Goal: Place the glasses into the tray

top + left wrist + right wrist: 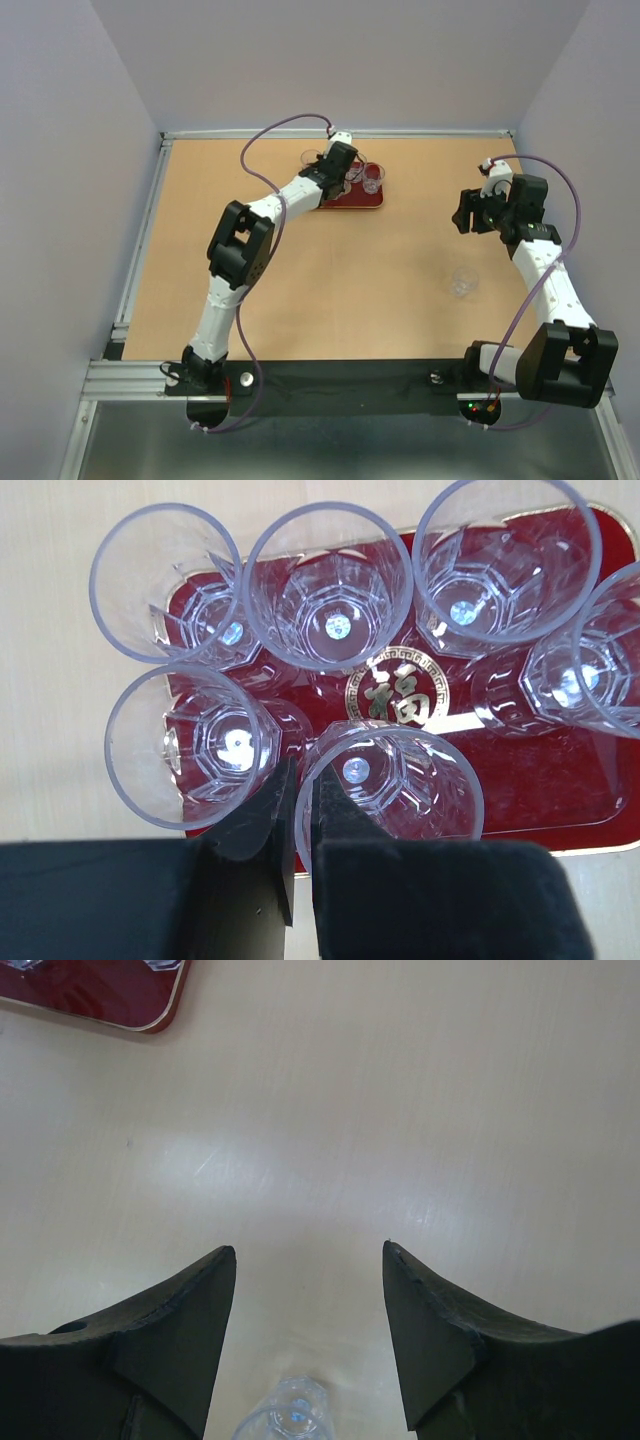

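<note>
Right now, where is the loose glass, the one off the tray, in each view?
Top external: loose glass stands right of centre on the table, beside the right arm.
Left wrist: not in it.
Right wrist: loose glass is cut off by the bottom edge, low between the fingers of the open right tool.
Shared landmark: tray, far centre from the top; it fills the left wrist view and shows as a top-left corner in the right wrist view.

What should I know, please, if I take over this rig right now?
Left end effector: shut on the rim of the held glass, in the tray, not yet released.
Right end effector: open, empty, above the table, close to the last glass.
Done: the other glasses stand in the tray.
Left to do: release the held glass, then move the last glass into the tray.
</note>
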Tool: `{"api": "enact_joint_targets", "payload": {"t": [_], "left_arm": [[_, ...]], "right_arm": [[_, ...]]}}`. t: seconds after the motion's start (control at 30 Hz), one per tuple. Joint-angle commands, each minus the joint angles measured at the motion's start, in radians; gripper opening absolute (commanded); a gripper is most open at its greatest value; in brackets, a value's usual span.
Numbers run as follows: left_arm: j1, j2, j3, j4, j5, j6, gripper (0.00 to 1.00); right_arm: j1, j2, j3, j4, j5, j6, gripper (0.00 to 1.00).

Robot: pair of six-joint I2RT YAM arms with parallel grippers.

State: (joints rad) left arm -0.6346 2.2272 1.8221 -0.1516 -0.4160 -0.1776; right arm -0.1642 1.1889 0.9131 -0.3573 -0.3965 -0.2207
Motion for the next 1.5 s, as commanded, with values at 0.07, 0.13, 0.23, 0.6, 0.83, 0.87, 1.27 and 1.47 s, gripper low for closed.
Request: {"api": "enact_joint_targets", "payload": {"t": [0.07, 0.13, 0.23, 0.6, 0.83, 0.87, 1.27, 1.47], "left_arm": [[0.0, -0.003, 0.054, -0.011, -0.007, 0.021, 0.02], [0.0, -0.006, 0.054, -0.017, -0.006, 0.024, 0.04], [0.001, -0.009, 0.054, -0.017, -0.006, 0.027, 0.07], [0.003, -0.032, 0.065, -0.019, -0.035, 0.036, 0.21], [0.003, -0.06, 0.06, -0.003, -0.041, 0.044, 0.26], [0.001, -0.06, 0.062, -0.005, -0.043, 0.046, 0.26], [0.001, -0.096, 0.046, 0.012, -0.043, 0.05, 0.32], [0.001, -0.167, 0.029, 0.024, -0.041, 0.059, 0.32]], "right_arm": [[-0.011, -0.003, -0.006, 0.044, 0.002, -0.002, 0.66], [-0.011, -0.003, -0.006, 0.044, 0.001, -0.002, 0.66], [-0.011, -0.002, -0.006, 0.044, 0.001, 0.0, 0.66], [-0.011, 0.0, -0.008, 0.044, 0.002, -0.003, 0.66], [-0.011, 0.003, -0.01, 0.044, -0.001, -0.005, 0.66], [-0.011, 0.002, -0.01, 0.044, -0.001, -0.005, 0.66], [-0.011, 0.005, -0.011, 0.044, 0.001, -0.008, 0.66], [-0.011, 0.002, -0.013, 0.044, -0.007, -0.011, 0.66]]}}
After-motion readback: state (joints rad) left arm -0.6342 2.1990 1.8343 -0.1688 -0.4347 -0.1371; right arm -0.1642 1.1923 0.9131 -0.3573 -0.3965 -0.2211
